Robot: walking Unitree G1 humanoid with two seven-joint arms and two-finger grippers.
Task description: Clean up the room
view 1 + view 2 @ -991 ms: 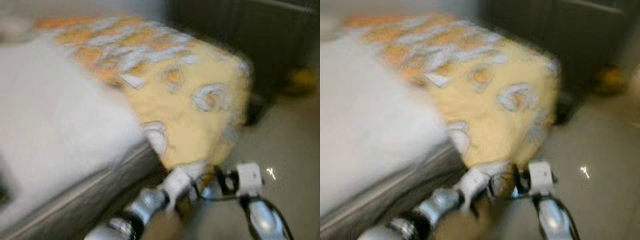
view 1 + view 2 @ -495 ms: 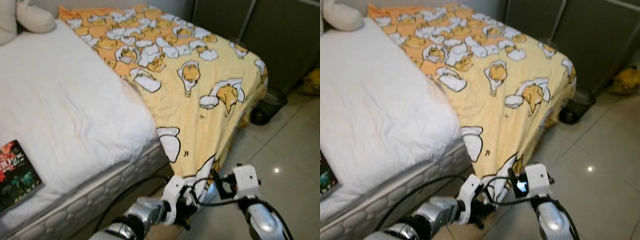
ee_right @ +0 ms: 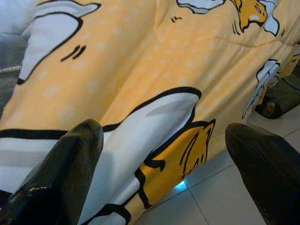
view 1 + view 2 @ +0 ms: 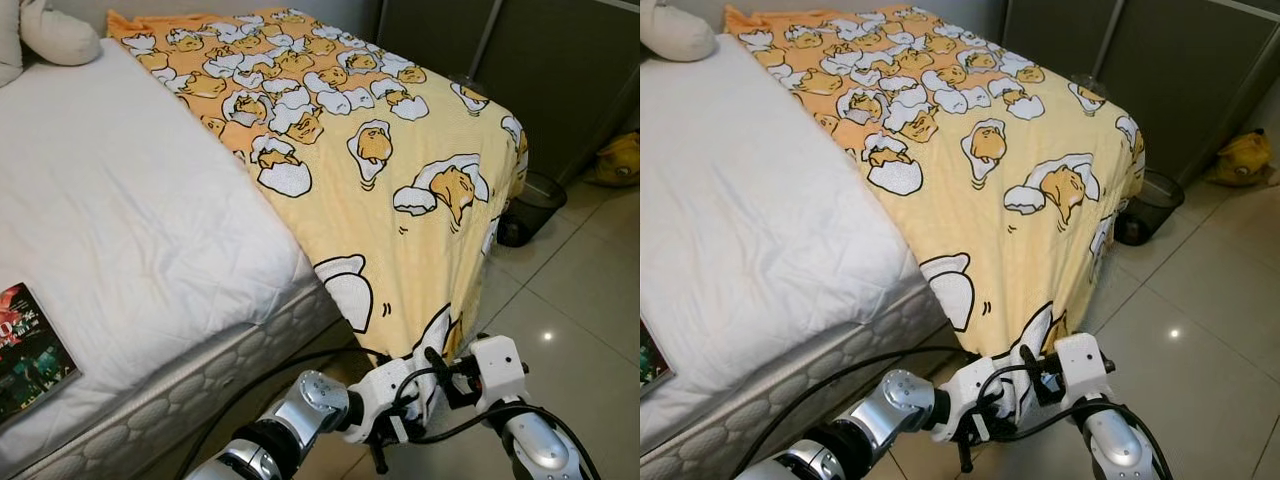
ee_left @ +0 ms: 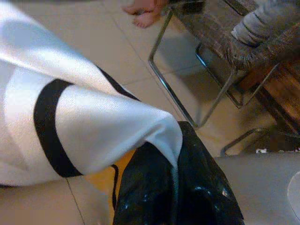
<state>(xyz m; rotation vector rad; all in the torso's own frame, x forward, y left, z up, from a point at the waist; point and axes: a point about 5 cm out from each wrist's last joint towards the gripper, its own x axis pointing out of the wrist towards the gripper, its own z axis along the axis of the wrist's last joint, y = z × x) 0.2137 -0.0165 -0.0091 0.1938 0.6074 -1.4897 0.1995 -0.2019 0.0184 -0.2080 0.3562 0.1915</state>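
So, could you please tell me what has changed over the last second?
The head camera steadied from blur. The left gripper, shut on the yellow blanket's hanging corner, has risen and turned near the right gripper, which stays open beside the hem. The blanket's fold by the mattress has been smoothed out; white mattress and book lie unchanged.

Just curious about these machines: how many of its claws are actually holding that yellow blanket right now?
1. The left gripper is pinched shut on the hanging corner of the yellow blanket at the bed's foot. The right gripper is beside it, open, with the cloth between its fingers but not clamped.
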